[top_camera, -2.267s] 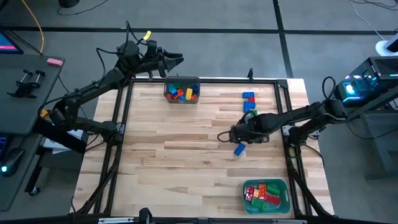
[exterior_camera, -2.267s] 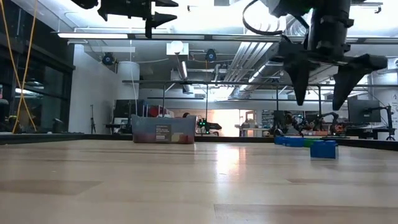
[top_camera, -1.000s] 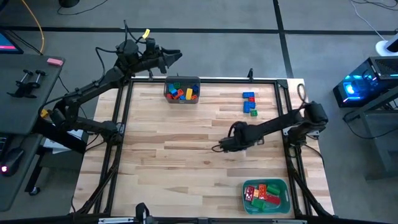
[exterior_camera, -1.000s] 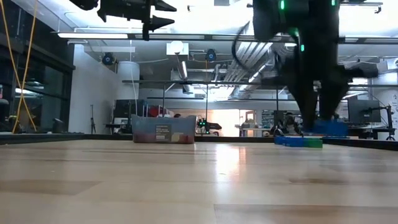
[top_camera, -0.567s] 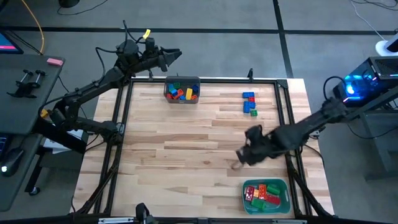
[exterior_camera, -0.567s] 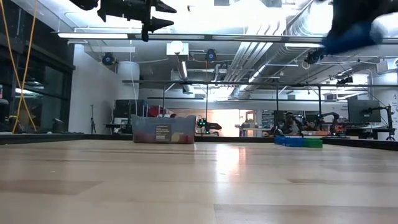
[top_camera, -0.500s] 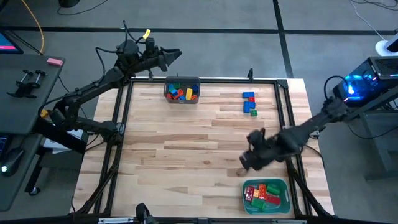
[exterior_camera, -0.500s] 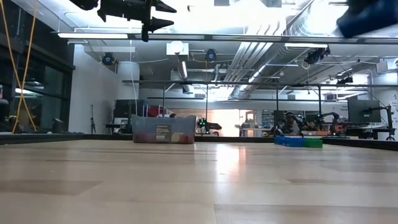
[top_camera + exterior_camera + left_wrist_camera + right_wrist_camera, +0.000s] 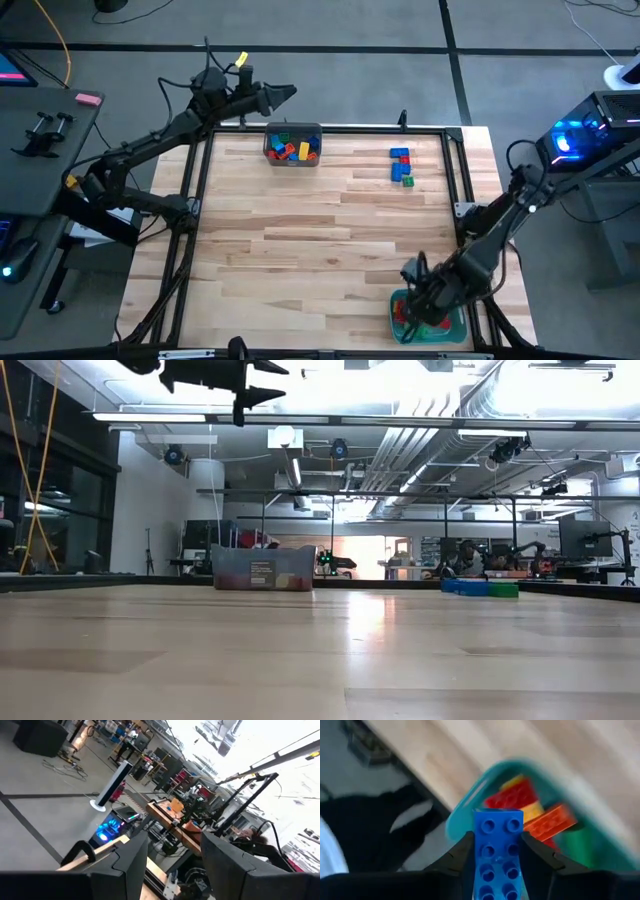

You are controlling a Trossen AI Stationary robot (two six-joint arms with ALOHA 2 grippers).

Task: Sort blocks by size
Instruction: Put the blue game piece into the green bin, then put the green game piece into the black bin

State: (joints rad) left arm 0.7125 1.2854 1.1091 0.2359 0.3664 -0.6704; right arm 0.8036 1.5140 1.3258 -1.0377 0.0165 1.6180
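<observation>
My right gripper [image 9: 410, 308] hangs over the teal tray [image 9: 458, 296] at the table's near right. It is shut on a long blue studded brick [image 9: 497, 835]. The tray [image 9: 465, 805] holds red, yellow, orange and green blocks [image 9: 520, 800]. Several loose blocks, blue, red and green [image 9: 401, 166], lie in a cluster at the far right, also in the low view [image 9: 481, 588]. My left gripper [image 9: 288, 94] is open and empty, raised beyond the table's far edge, also in the low view [image 9: 262, 382]. My right gripper pinches the blue brick's two long sides [image 9: 477, 857] between its two fingers. The fingers lie along the brick and its studded top faces the wrist camera. The brick's free end sticks out past the fingertips, clear above the tray.
A dark grey bin [image 9: 292, 146] with several mixed blocks stands at the table's far edge, also in the low view [image 9: 262, 568]. Bare wood [image 9: 300, 240] spreads across the middle and left. A black frame [image 9: 200, 200] runs along the table's edges.
My right gripper has lifted the blue brick off the middle right of the table and carried it toward the near edge, to above the teal tray. It has risen out of the low view.
</observation>
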